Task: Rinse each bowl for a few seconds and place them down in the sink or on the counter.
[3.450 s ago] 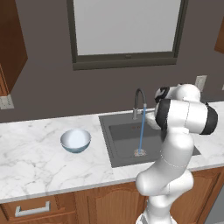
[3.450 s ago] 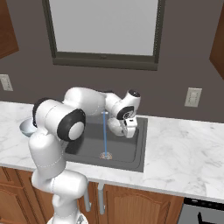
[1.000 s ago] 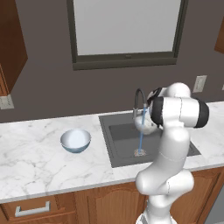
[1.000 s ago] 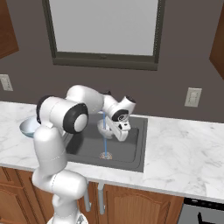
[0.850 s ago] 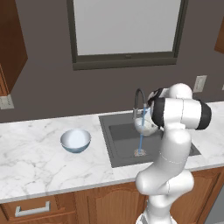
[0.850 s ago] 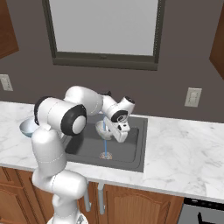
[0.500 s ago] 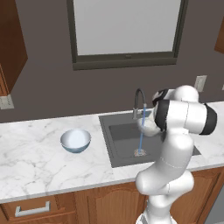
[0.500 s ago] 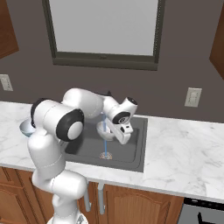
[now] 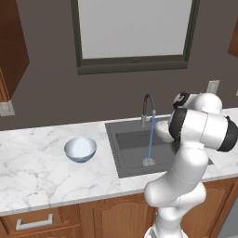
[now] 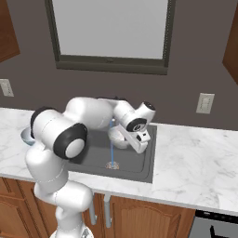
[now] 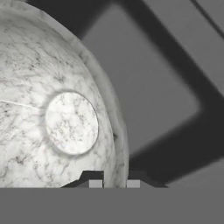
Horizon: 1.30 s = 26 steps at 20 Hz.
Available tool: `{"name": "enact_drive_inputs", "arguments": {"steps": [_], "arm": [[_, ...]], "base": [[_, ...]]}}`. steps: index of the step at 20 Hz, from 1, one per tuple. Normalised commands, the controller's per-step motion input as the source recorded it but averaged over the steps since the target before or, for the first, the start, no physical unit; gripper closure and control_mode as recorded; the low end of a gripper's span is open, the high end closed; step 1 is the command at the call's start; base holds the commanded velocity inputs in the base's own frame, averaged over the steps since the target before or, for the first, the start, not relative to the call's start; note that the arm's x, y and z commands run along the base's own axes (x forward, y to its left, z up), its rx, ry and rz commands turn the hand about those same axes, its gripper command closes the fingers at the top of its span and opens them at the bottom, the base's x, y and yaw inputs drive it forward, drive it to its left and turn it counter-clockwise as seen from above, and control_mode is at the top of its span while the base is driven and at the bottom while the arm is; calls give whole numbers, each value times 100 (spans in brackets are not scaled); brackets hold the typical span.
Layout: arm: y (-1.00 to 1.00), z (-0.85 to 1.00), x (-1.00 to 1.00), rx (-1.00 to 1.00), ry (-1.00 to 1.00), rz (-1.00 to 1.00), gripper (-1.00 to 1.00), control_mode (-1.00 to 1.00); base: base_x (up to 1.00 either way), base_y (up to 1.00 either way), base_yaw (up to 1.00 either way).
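Note:
My gripper (image 11: pixel 113 182) is shut on the rim of the grey-white speckled bowl (image 11: pixel 65 118), which it holds tilted over the dark sink (image 9: pixel 130 140). In the left base view this bowl (image 9: pixel 162 130) hangs just right of the blue water stream (image 9: pixel 150 139) running from the gooseneck faucet (image 9: pixel 147 109). In the right base view the bowl (image 10: pixel 117 138) sits by the stream, with the gripper (image 10: pixel 130 140) at its right edge. The light blue bowl (image 9: pixel 80 149) stands upright on the marble counter (image 9: pixel 32 172), left of the sink.
A window sill runs along the wall behind the faucet. Brown cabinets hang at the upper left. The counter (image 10: pixel 195 162) continues right of the sink (image 10: pixel 139 161), below a wall outlet (image 10: pixel 205 103). The blue bowl's edge (image 10: pixel 25 135) peeks out behind my arm.
The hand has carried the speckled bowl a little to the right, from under the water stream to just beside it. The blue bowl has not moved.

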Motion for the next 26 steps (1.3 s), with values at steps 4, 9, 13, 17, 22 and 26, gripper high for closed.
{"name": "enact_drive_inputs", "arguments": {"steps": [4,9,13,17,22,26], "arm": [[-36,27,-15,0,-2,1,100,-100],[-28,22,-13,0,0,0,100,-100],[-27,15,-15,0,1,0,100,-100],[-25,9,-7,-2,3,-2,100,-100],[-28,2,-6,-3,3,-4,100,-100],[-30,0,-8,-2,1,-5,100,-100]], "base": [[0,0,0],[0,0,0],[0,0,0],[0,0,0],[0,0,0],[0,0,0]]}}
